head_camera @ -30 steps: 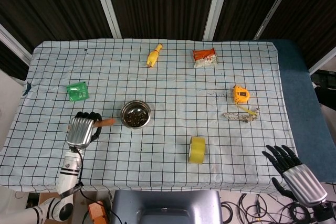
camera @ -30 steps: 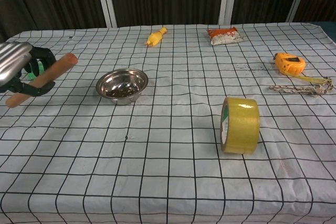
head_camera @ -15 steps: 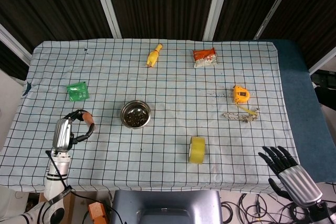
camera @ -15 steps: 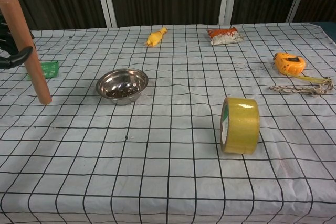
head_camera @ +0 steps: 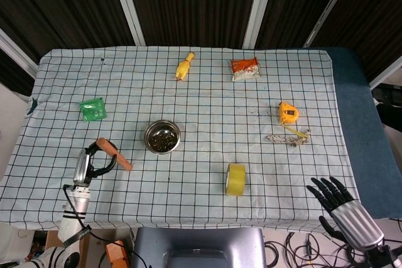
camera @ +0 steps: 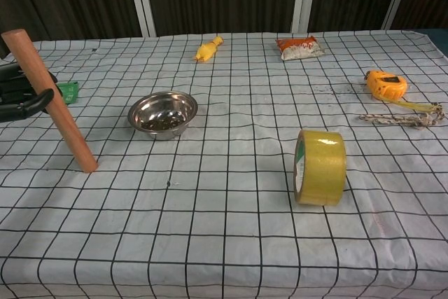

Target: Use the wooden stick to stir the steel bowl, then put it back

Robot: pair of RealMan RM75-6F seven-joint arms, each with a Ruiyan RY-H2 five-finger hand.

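Note:
The wooden stick (camera: 54,101) stands tilted, its lower end on or just above the cloth left of the steel bowl (camera: 162,113). My left hand (camera: 21,94) grips the stick near its upper part. From the head view the stick (head_camera: 115,154) slants down-right from the left hand (head_camera: 91,162), well short of the steel bowl (head_camera: 162,137), which has dark bits inside. My right hand (head_camera: 347,212) hangs open off the table's near right corner, fingers spread, holding nothing.
Yellow tape roll (camera: 320,167) stands on edge at centre right. An orange tape measure (camera: 386,83) and a twisted cord (camera: 400,118) lie at the right. A yellow toy (camera: 207,49), snack packet (camera: 299,46) and green packet (head_camera: 93,109) lie further back.
The left hand has turned the stick from lying nearly level to steeply tilted and lowered its end to the cloth, nearer the table's front edge. The right hand has barely shifted.

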